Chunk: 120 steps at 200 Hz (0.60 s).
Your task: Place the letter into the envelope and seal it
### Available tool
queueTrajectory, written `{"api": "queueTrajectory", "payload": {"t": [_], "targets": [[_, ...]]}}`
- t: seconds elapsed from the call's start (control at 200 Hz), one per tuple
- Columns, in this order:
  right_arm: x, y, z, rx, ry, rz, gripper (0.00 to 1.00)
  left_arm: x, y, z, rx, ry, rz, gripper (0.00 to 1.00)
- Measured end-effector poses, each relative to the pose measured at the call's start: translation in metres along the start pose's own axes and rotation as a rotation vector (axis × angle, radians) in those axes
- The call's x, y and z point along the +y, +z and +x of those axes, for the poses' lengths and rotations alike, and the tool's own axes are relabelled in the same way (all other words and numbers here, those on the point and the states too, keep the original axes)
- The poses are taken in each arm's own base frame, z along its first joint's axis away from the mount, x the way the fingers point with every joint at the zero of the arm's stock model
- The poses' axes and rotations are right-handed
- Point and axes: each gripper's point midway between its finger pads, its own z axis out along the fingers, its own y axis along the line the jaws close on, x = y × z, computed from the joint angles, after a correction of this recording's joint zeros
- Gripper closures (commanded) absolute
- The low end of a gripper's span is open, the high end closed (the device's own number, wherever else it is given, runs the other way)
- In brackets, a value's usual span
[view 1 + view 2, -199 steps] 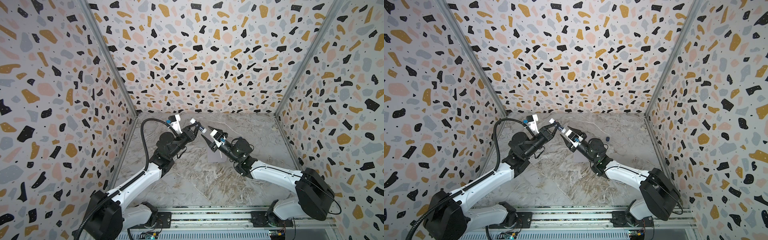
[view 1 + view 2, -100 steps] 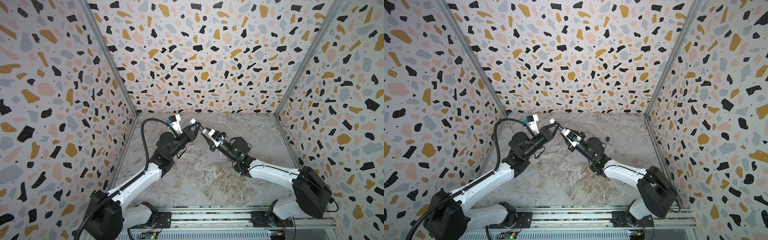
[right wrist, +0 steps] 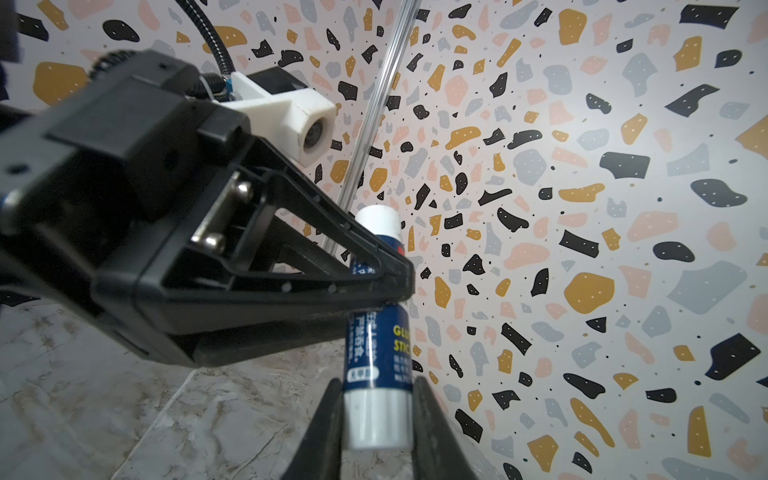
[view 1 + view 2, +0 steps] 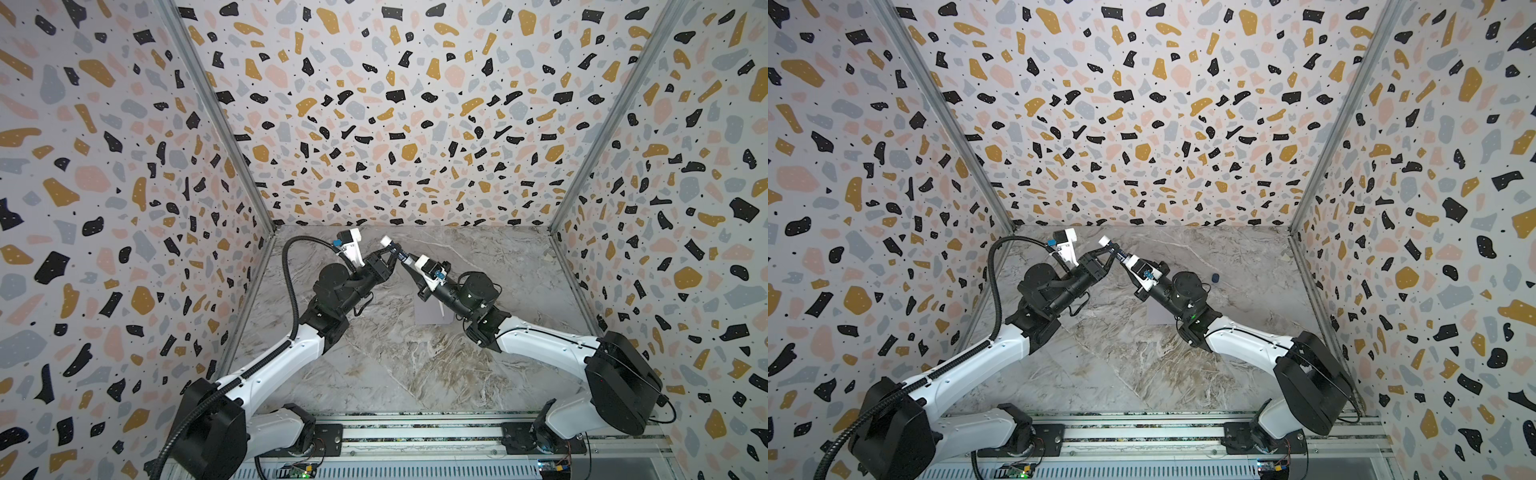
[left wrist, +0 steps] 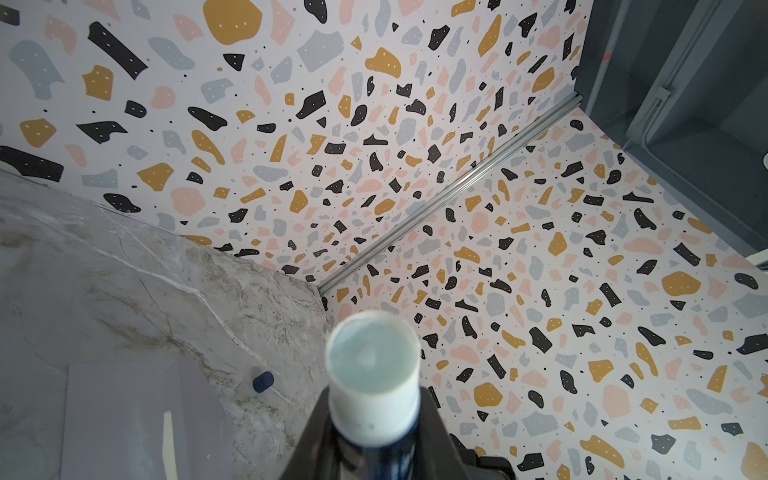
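Our right gripper point(image 3: 377, 390) has its jaws pressed against the white base of an uncapped glue stick point(image 3: 379, 340). The left gripper point(image 3: 395, 274) clamps the blue barrel higher up, so we have the stick held in the air by both.

Its long axis is tilted, with the glue end pointing up toward the back wall point(image 4: 374, 124), away from the envelope point(image 5: 120, 415). That lies flat on the marble tabletop point(image 4: 395, 365) beneath the right wrist, so the right arm is the nearer one. We judge the stick must turn tip-down before it can reach the flap.

We cannot make out the letter; only a thin pale strip point(image 5: 168, 440) shows on the envelope. The dark cap point(image 5: 262, 381) lies near the envelope, toward the back wall. We see open marble all around.
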Motion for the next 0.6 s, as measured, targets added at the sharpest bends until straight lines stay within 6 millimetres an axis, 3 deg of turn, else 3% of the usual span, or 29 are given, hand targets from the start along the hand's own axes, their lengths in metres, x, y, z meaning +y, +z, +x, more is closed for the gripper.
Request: {"api": "queueTrajectory", "payload": {"t": [0.22, 0.34, 0.481, 0.601], "targets": [[-0.013, -0.007, -0.015, -0.06, 0.254, -0.225, 0.98, -0.022, 0.0, -0.002, -0.012, 0.103, 0.126, 1.0], [-0.013, -0.017, -0.026, -0.086, 0.415, -0.39, 0.99, -0.038, -0.004, 0.003, -0.008, 0.161, 0.224, 1.0], [-0.01, -0.023, -0.028, -0.077, 0.544, -0.528, 0.98, -0.043, -0.006, 0.009, 0.008, 0.197, 0.275, 1.0], [-0.006, -0.026, -0.027, -0.057, 0.588, -0.568, 0.89, -0.043, -0.006, 0.011, 0.017, 0.214, 0.286, 1.0]]}}
